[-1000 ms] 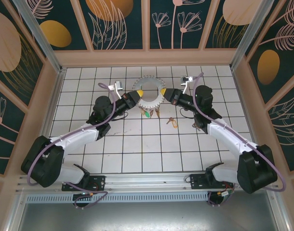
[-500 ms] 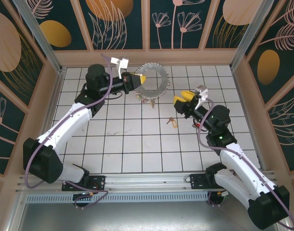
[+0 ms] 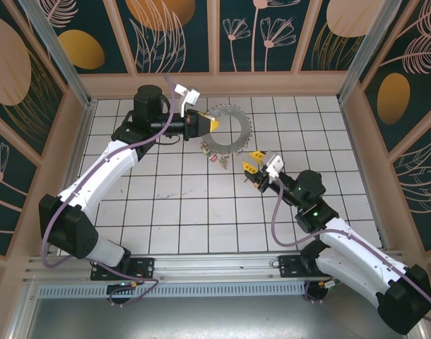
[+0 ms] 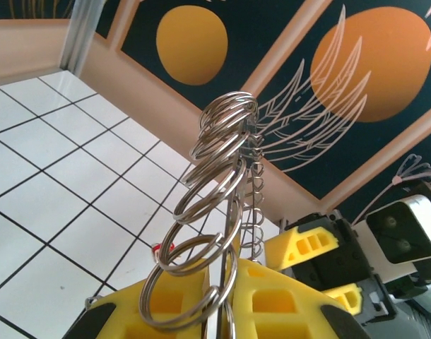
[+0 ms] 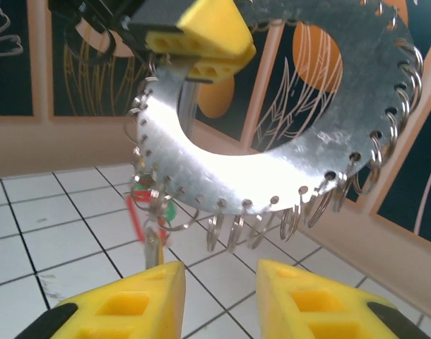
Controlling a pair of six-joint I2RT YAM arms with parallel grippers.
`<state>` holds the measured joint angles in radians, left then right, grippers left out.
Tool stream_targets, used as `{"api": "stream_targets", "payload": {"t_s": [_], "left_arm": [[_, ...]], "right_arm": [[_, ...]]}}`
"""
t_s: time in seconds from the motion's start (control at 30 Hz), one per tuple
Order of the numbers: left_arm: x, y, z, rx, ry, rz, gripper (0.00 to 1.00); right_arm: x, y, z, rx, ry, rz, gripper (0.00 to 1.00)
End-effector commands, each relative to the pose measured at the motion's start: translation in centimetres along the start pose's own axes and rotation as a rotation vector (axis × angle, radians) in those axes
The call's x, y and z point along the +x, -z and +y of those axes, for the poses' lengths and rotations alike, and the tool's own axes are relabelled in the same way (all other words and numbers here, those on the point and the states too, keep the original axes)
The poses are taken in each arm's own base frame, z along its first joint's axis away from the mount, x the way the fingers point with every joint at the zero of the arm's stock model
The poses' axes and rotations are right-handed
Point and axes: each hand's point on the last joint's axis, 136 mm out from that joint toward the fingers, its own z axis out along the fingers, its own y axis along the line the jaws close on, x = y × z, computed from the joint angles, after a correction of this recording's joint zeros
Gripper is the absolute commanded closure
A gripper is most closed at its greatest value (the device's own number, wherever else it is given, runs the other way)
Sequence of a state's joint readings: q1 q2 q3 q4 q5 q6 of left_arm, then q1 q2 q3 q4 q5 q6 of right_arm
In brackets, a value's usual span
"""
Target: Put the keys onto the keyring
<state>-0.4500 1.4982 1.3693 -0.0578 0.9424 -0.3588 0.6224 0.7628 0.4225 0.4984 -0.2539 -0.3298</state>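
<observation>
One keyring (image 3: 242, 135) held up.
We saw the left gripper (image 3: 210, 124) clamping its rim; keys (image 5: 149, 212) dangled just above the open, empty right gripper (image 5: 219, 275).

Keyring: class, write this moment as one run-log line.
left claw: shut on keyring, held aloft | keys: hanging from keyring | right claw: open, empty, facing keyring

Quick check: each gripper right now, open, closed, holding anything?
Left gripper: closed, holding the keyring.
Right gripper: open, nothing between its jaws.
</observation>
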Motion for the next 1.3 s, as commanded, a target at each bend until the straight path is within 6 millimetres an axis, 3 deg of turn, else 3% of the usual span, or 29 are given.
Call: {"api": "stream_targets", "payload": {"t_s": [0.0,0.43,0.7,0.9,1.27], "left_arm": [[-0.9,0.4,-2.0,0.076,-0.09,0.001,1.0],[0.4,0.5,-1.9,0.071,-0.136,0.049,1.0],[1.3,0.6,-1.7,0.07,-0.145,0.084,1.0],[1.5,0.6,-1.8,0.069,-0.154,0.093,1.0],[1.3,0.6,-1.7,0.066,-0.147,0.087,1.0]], "right_arm": [[-0.6,0.1,-1.0,0.072,0.105,-0.023,0.69],[0.4,0.9,-1.4,0.112,0.175,0.013,0.72],[0.7,0.8,-0.6,0.064,0.205,0.014,0.71],[0.8,0.6,0.2,0.02,0.208,0.012,0.79],[1.8,-0.7,2.2,-0.031,0.203,0.04,0.82]]}}
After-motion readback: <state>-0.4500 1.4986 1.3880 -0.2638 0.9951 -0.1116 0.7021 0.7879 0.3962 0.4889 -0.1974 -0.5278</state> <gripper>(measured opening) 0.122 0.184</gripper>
